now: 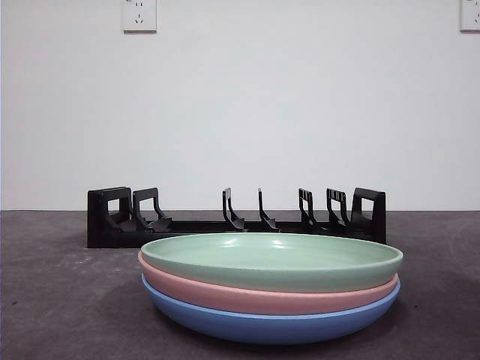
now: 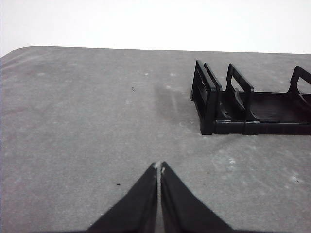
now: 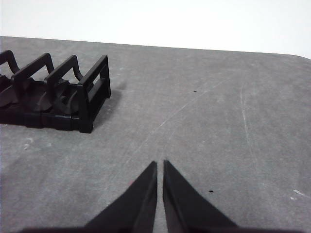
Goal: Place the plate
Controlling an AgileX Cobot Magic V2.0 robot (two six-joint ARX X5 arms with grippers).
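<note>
Plates (image 1: 271, 259) stacked before rack (image 1: 236, 217), left gripper (image 2: 159, 168) and right gripper (image 3: 160, 164) closed, both away.

In the front view the green plate (image 1: 271, 259) covers the insides of the pink plate (image 1: 262, 297) and the blue plate (image 1: 270, 324) beneath it, so only their outer rims show, and the stack hides the lower middle of the black rack (image 1: 236, 217) standing behind it. The left wrist view cuts the rack off at the right edge of the frame, the right wrist view cuts it off at the left edge, and neither shows the plates. The left end effector (image 2: 159, 167) and right end effector (image 3: 160, 164) are cropped by the bottom edge, and the wall socket (image 1: 469, 15) at the upper right of the front view is cut by the frame's edge.
</note>
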